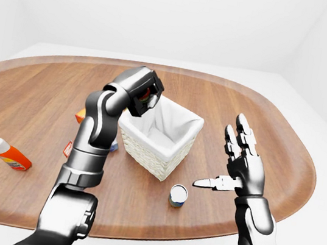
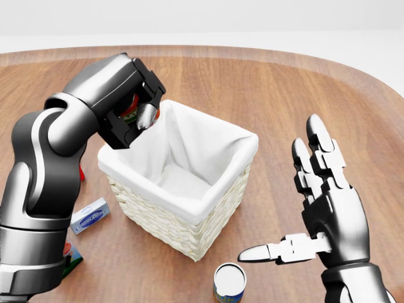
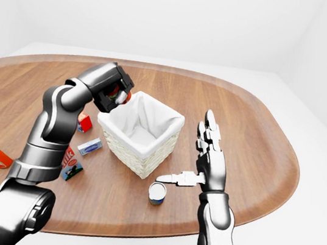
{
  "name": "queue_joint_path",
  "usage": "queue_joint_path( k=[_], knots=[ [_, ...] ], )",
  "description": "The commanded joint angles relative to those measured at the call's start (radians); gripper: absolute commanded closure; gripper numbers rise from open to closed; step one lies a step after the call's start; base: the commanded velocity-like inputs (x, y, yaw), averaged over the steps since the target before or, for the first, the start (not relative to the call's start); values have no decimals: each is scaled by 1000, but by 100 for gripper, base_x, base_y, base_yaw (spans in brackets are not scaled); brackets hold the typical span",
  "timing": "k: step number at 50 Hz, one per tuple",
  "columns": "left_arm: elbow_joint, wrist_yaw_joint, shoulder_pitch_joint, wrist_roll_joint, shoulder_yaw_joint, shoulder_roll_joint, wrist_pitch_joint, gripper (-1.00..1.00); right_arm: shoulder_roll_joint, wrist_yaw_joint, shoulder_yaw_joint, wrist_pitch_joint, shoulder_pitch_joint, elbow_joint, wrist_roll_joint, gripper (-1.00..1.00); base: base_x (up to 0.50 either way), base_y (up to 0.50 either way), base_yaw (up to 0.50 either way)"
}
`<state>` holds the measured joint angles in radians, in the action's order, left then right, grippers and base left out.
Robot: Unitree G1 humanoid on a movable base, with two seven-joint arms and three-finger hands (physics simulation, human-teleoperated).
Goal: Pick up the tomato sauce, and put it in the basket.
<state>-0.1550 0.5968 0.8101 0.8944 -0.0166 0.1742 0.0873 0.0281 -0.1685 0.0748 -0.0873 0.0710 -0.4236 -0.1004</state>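
left hand gripping tomato sauce, hovering over basket rim | right hand hanging open, clear of can

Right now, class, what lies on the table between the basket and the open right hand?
A tin can stands upright there, beside the basket and below the right hand; head view shows it.

Table: a broad, rounded wooden table with reddish-brown grain running lengthwise and a darker raised rim.
Floor: a plain white floor, showing beyond the table's right and bottom edges in the eye views.
Walls: bare white walls, meeting at soft corners at the top.
Light: even, diffuse, with faint shadows on the wood.
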Motion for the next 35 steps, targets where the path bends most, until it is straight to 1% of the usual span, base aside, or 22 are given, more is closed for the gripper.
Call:
queue_joint_path(
  k=[1, 7, 14, 17, 18, 19, 20, 24, 29, 35],
  knots=[
    [-212, -86, 102, -59, 2, 27, 0, 100, 0, 1, 0, 0, -2, -1, -1, -100, 0, 0, 0],
    [-333, -117, 169, -80, 4, 38, 0, 100, 0, -1, -1, 0, 1, 1, 1, -100, 0, 0, 0],
    [-468, -147, 267, -97, 11, 32, 0, 100, 0, -2, 1, 0, 2, 0, 0, -100, 0, 0, 0],
    [-490, -148, 290, -98, 16, 29, 0, 100, 0, -3, 0, 0, 4, 3, 1, -100, 0, 0, 0],
    [-534, -161, 312, -103, 15, 29, 0, 100, 0, -3, -1, 0, 7, 0, 1, -100, 0, 0, 0],
    [-541, -164, 316, -104, 15, 29, 0, 100, -1, -3, -2, 0, 8, -2, 2, -100, 0, 0, 0],
    [-596, -180, 344, -113, 14, 30, 0, 100, -1, -4, -3, 0, 9, 2, 3, -100, 0, 0, 0],
    [-712, -212, 413, -127, 18, 28, 0, 100, -1, -4, -2, 0, 7, 4, 3, -100, 0, 0, 0],
    [-822, -250, 454, -138, 25, 26, 0, 100, -1, -3, -1, 0, 5, 0, 1, -100, 0, 0, 0],
    [-826, -240, 466, -133, 34, 16, 0, 100, -2, -5, -7, 0, 13, 6, 7, -100, 0, 0, 0]
  ],
)
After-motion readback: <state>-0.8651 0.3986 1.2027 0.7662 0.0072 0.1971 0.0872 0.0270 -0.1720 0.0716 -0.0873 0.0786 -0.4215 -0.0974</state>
